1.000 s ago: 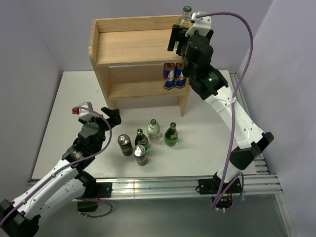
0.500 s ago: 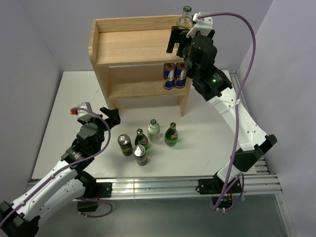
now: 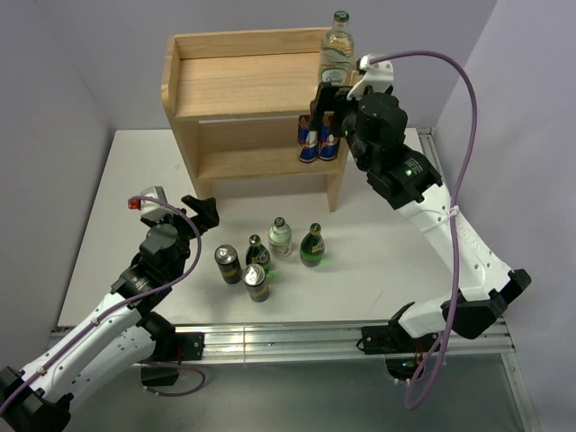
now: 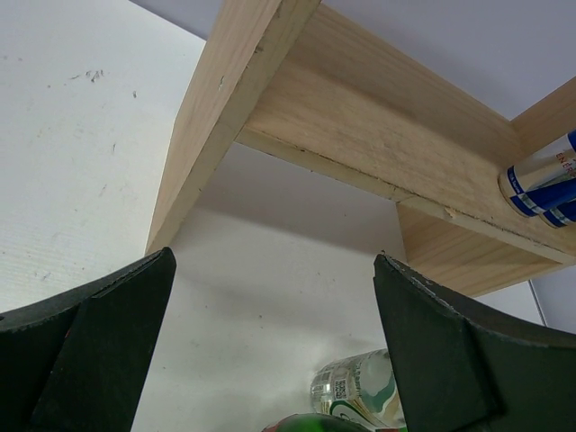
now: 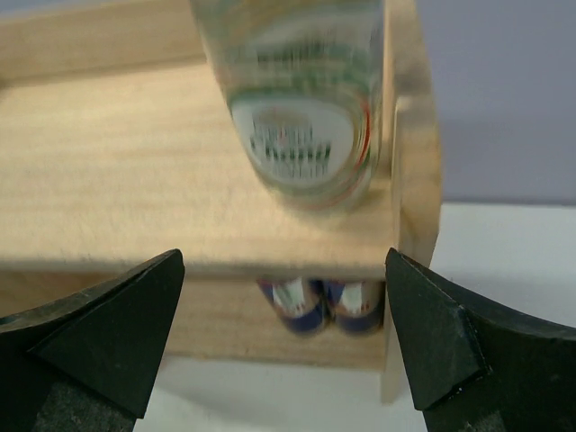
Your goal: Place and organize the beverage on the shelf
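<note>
The light-wood shelf point(image 3: 243, 85) stands at the back of the table. A clear bottle point(image 3: 337, 45) stands upright on the right end of its top board, free of any grip; the right wrist view shows it point(image 5: 306, 99) close ahead. My right gripper point(image 3: 326, 106) hangs open just in front of that corner, apart from the bottle, nothing between its fingers point(image 5: 283, 333). Two blue cans point(image 3: 318, 139) stand on the lower tier. My left gripper point(image 3: 180, 211) is open and empty near the shelf's left foot point(image 4: 274, 342).
On the table in front of the shelf stand a clear bottle point(image 3: 280, 237), two green bottles point(image 3: 312, 246) point(image 3: 257, 252) and two dark cans point(image 3: 228, 264) point(image 3: 256, 283). The left wrist view shows the clear bottle point(image 4: 360, 391) low between its fingers.
My right gripper has opened, let go of the clear bottle on the top board, and drawn back and down from it. The left arm has not moved.
</note>
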Motion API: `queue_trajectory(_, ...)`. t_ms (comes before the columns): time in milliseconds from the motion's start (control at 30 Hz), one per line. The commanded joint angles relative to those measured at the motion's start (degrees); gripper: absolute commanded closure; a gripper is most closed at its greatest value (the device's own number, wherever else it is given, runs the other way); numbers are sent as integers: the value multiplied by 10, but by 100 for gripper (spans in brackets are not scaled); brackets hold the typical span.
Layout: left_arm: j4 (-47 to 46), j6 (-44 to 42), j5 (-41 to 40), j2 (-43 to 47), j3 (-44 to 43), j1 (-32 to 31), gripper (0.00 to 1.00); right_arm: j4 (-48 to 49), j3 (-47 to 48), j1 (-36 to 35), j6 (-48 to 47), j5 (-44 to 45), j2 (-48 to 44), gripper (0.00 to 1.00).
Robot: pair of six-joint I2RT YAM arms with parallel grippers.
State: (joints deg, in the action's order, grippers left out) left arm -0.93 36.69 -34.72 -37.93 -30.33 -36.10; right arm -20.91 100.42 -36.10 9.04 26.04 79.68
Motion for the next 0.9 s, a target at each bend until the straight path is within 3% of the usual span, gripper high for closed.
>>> queue_trajectory(0, 1, -4, -12, 3, -8, -2, 1, -48, -45, -13, 32, -32, -23, 0)
queue_trajectory(200, 1, -4, -12, -2, -10, -2, 1, -36, -180, -56, 81, -28, -123, 0)
queue_trajectory(367, 0, -3, -9, 0, -9, -2, 1, -39, -325, -159, 144, 56, -200, 0)
queue_trajectory(533, -2, -5, -5, -3, -10, -2, 1, -48, -467, -210, 230, 57, -257, 0)
queue_trajectory(667, -1, -5, -5, -2, -10, -2, 1, -41, -551, -231, 308, 48, -273, 0)
queue_trajectory(867, -3, -7, -6, -5, -9, -3, 1, -9, -620, -245, 349, 35, -274, 0)
